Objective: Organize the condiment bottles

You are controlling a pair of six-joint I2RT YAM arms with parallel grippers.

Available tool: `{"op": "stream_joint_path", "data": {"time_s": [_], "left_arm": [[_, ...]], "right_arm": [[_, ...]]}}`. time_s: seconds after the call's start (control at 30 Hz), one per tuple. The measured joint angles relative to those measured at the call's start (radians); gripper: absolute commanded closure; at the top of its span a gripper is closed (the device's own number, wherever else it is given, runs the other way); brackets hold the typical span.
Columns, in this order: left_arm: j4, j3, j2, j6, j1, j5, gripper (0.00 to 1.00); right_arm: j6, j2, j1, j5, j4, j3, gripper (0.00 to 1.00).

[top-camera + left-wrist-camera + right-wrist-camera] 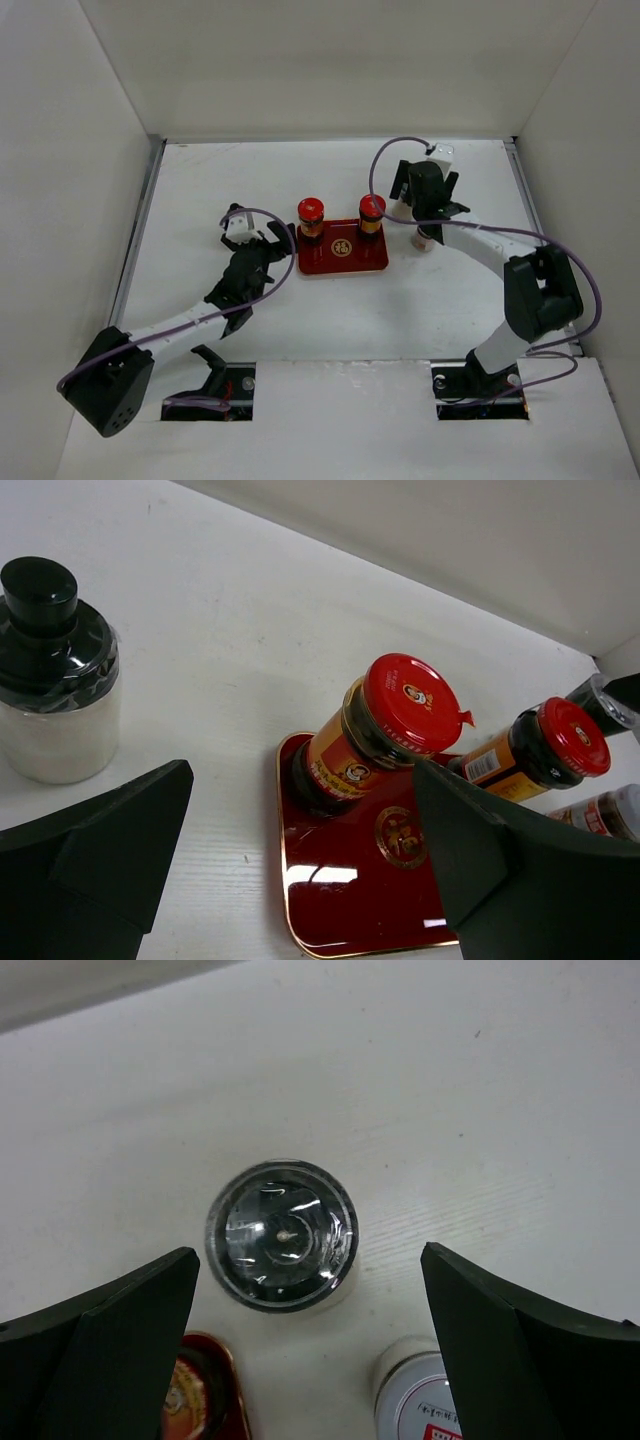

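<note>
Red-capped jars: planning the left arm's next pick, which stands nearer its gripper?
The jar at the tray's far-left corner, beside the left gripper; the other jar stands far-right on the tray.

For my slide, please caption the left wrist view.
Open left gripper facing two red-capped jars on the red tray; a black-capped bottle stands off the tray.
</note>
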Motion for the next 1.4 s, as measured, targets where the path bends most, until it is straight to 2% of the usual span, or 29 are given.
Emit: {"op": "stream_joint_path", "data": {"time_s": [0.27,0.53,0.73,0.87,0.93,1.0,1.07,1.13,1.2,1.3,1.4], "left_arm": [[0.003,0.0,0.048,-0.014,0.012,0.033,0.07],[0.011,0.0,0.068,-0.02,0.019,0.043,0.07],[0.024,0.0,0.092,-0.024,0.019,0.06,0.07],[0.024,0.0,0.094,-0.027,0.019,0.069,0.07],[0.025,0.0,0.094,-0.028,0.019,0.074,0.07],[0.025,0.0,0.094,-0.03,0.019,0.077,0.07],[0.025,0.0,0.094,-0.031,0.019,0.078,0.07],[0.025,0.0,0.094,-0.032,0.02,0.08,0.07],[0.025,0.0,0.094,-0.032,0.02,0.083,0.07],[0.025,0.0,0.094,-0.033,0.026,0.085,0.07],[0.025,0.0,0.094,-0.035,0.031,0.085,0.07]], "right_arm": [[-0.01,0.064,-0.029,-0.089,-0.025,0.016,0.0],[-0.027,0.106,-0.036,-0.106,-0.01,0.05,0.12],[-0.051,0.131,-0.037,-0.095,0.002,0.08,0.11],[-0.07,0.134,-0.037,-0.082,0.007,0.101,0.26],[-0.077,0.134,-0.037,-0.077,0.008,0.109,0.29],[-0.081,0.135,-0.037,-0.076,0.008,0.111,0.28],[-0.085,0.137,-0.037,-0.076,0.005,0.114,0.18],[-0.092,0.147,-0.037,-0.076,0.0,0.129,0.15],[-0.097,0.162,-0.037,-0.076,0.0,0.146,0.18],[-0.1,0.177,-0.038,-0.073,-0.003,0.15,0.31],[-0.099,0.18,-0.042,-0.071,-0.005,0.15,0.38]]}}
